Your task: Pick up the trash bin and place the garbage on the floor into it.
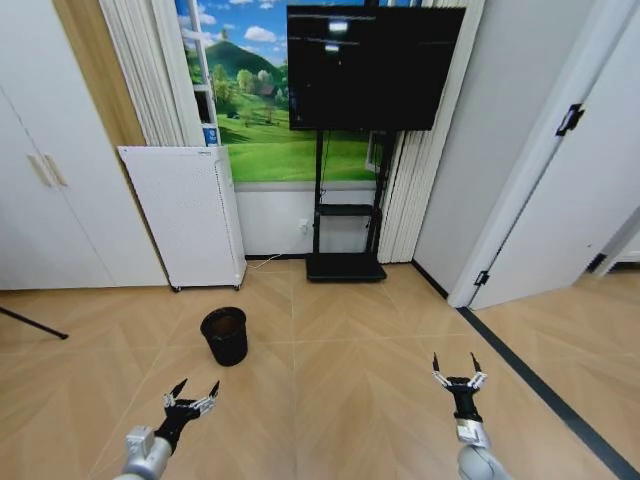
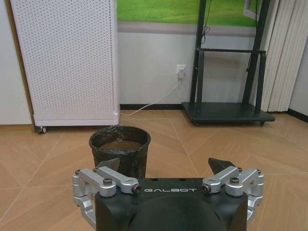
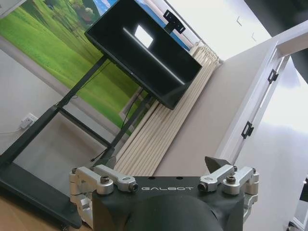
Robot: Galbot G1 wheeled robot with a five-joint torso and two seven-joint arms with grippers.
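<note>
While the trash bin (image 1: 225,335) stands upright on the wooden floor (image 1: 340,350) just ahead of my open left gripper (image 1: 192,392), my right gripper (image 1: 456,372), likewise spread, hangs well apart, making my left arm the nearer

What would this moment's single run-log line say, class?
phase: approach | trash bin: upright on floor, untouched | left gripper: open, short of bin | right gripper: open, idle, raised
</note>
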